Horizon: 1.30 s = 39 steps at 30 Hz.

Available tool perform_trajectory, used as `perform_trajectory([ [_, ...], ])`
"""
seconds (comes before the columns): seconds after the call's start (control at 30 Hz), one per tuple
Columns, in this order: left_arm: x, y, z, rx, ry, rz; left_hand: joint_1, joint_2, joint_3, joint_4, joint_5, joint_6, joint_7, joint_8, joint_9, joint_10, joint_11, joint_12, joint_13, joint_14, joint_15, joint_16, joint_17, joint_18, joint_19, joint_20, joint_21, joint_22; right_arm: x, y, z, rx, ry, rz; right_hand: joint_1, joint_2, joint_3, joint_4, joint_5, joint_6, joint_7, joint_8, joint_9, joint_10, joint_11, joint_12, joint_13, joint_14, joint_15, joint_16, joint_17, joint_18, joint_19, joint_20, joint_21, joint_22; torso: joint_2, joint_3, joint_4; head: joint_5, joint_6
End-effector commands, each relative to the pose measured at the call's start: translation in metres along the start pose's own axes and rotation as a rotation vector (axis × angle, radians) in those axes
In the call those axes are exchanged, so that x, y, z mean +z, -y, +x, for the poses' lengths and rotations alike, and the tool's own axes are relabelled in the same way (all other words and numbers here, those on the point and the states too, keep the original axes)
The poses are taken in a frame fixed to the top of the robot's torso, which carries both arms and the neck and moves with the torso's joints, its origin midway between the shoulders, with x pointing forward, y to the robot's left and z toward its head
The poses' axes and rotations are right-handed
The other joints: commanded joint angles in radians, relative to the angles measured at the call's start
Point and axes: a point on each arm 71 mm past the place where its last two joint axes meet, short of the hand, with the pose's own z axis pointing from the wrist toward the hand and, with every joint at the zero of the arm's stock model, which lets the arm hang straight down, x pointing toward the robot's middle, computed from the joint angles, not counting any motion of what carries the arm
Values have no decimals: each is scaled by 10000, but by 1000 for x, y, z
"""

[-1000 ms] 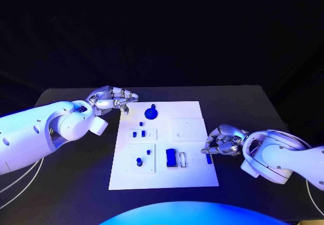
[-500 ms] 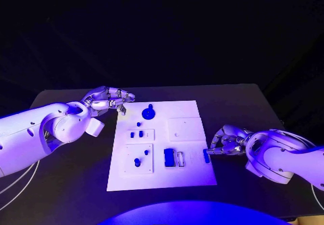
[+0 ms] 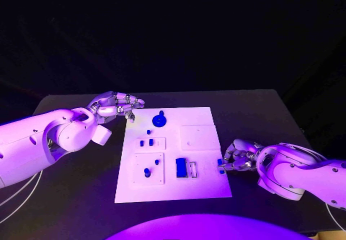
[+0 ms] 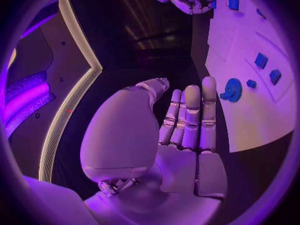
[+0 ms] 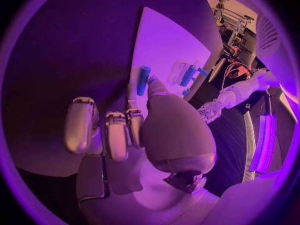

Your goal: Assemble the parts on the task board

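Note:
The white task board (image 3: 202, 120) lies in the middle of the black table. On it are a round blue part (image 3: 160, 120), two small blue parts (image 3: 146, 143) side by side, and a blue block (image 3: 181, 168) next to a slot. My right hand (image 3: 236, 156) is at the board's right edge. Its thumb and a finger pinch a slim blue part (image 5: 143, 80) that lies on the board (image 5: 162, 45); this slim part (image 3: 220, 166) pokes out below the fingertips. My left hand (image 3: 115, 106) hovers by the board's far left corner, fingers curled together, holding nothing.
More small blue parts (image 3: 147, 172) sit in the board's near left plate. In the left wrist view the round part (image 4: 232, 90) lies just past my left hand's fingertips (image 4: 209, 85). Bare black table (image 3: 259, 110) surrounds the board.
The camera shifted slightly. My right hand has slid a little towards the near side along the board's right edge, staying on the slim blue part. The left hand has held still.

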Motion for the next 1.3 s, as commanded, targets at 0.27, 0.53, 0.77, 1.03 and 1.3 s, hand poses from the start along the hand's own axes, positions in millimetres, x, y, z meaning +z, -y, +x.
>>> perform_trajectory([
  [0.27, 0, 1, 2, -72, -216, 123, -55, 18, -56, -7, -41, -47, -15, 56, 18, -76, 11, 63, 18, 21, 39, 42, -18, 78, 8, 41, -53, -21, 4, -6, 10, -593, -297, -70, 188, 16, 59, -58, -140, 101, -67, -53, -23, 235, -95, 43, 1493, 878, -90, -5, 1771, -77, 146, -26, 54, 1817, -1, 1, -7, 11, -7],
  [0.53, 0, 1, 2, -71, -210, 103, -35, 55, -54, -11, -36, -43, -20, 67, 25, -84, 9, 70, 20, 20, 35, 44, -19, 79, 14, 39, -62, -29, 10, -10, 14, -1501, -39, -185, 1236, 35, 540, -259, -604, 158, -120, -128, -47, 241, -154, 32, 1501, 881, -154, -2, 1789, -90, 164, -94, 114, 1832, -1, 2, -3, 26, -4],
  [0.77, 0, 1, 1, -60, -206, 77, -22, 75, -52, -16, -33, -42, -22, 74, 29, -90, 8, 73, 20, 19, 34, 44, -20, 79, 18, 38, -67, -33, 15, -12, 19, -2224, -8, -215, 1744, -236, 1172, -234, -1092, 192, -92, -257, -118, 194, -134, -44, 1455, 870, -135, -23, 1748, -79, 134, -88, 20, 1812, -5, 3, -15, 50, 8],
  [1.03, 0, 1, 2, -46, -224, 63, -8, 89, -51, -22, -31, -43, -23, 79, 32, -95, 8, 76, 20, 18, 33, 45, -20, 79, 21, 36, -71, -36, 15, -16, 22, -2186, 55, -296, 1952, -490, 1968, -134, -40, 282, -77, -373, -182, 170, -127, -79, 1445, 869, -131, -31, 1744, -76, 136, -88, 20, 1815, -2, 9, -8, 52, 30],
  [1.3, 0, 1, 2, -43, -229, 51, -8, 89, -51, -22, -31, -43, -23, 79, 32, -95, 8, 76, 20, 18, 33, 45, -20, 79, 21, 36, -71, -36, 9, -22, 21, -170, -260, -351, 1838, -578, 4013, -315, 131, 266, -114, -360, -83, 211, -175, -29, 1509, 872, -166, -37, 1741, -70, 132, -124, -15, 1809, -11, 2, -4, 34, 38],
])
